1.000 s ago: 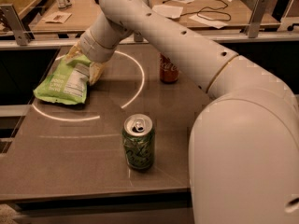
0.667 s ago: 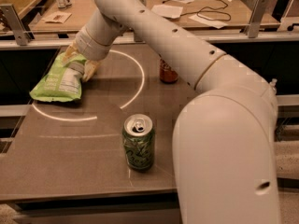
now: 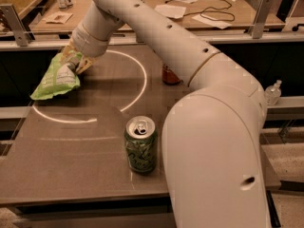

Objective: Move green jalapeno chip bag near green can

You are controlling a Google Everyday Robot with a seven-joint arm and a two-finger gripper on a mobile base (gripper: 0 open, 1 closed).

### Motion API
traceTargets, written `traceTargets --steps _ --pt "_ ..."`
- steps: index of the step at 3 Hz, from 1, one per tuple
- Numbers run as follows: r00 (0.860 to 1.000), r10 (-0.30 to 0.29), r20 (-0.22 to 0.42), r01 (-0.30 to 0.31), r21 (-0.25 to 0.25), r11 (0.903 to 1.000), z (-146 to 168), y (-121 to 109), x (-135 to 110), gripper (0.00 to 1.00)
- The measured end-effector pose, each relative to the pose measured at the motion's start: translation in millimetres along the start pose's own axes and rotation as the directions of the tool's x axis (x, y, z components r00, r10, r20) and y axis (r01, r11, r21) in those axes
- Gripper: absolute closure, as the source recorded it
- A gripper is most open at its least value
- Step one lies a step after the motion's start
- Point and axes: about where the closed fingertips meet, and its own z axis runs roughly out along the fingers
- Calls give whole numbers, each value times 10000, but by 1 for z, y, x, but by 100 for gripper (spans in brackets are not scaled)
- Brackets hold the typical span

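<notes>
Camera view: pincer (image 3: 75, 63) grasps green jalapeno chip bag (image 3: 55, 80) by left table (image 3: 71, 160) edge, green can (image 3: 141, 147) well apart.

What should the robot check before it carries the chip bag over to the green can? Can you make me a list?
1. Claw gripping the green jalapeno chip bag: ok, it pinches the bag's top end.
2. Green can upright and in view: ok, near the front edge.
3. Free table beside the green can: ok, bare on its left.
4. Red can out of the path: ok, far back, half hidden by the arm.
5. Bag lifted fully off the table: cannot tell.
</notes>
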Motion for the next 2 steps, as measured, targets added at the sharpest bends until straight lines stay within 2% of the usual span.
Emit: traceTargets --steps 1,2 --pt "10000 -13 -6 13 0 10000 0 0 0 100" --pt "9997 -100 -227 104 161 9998 -25 7 -9 100"
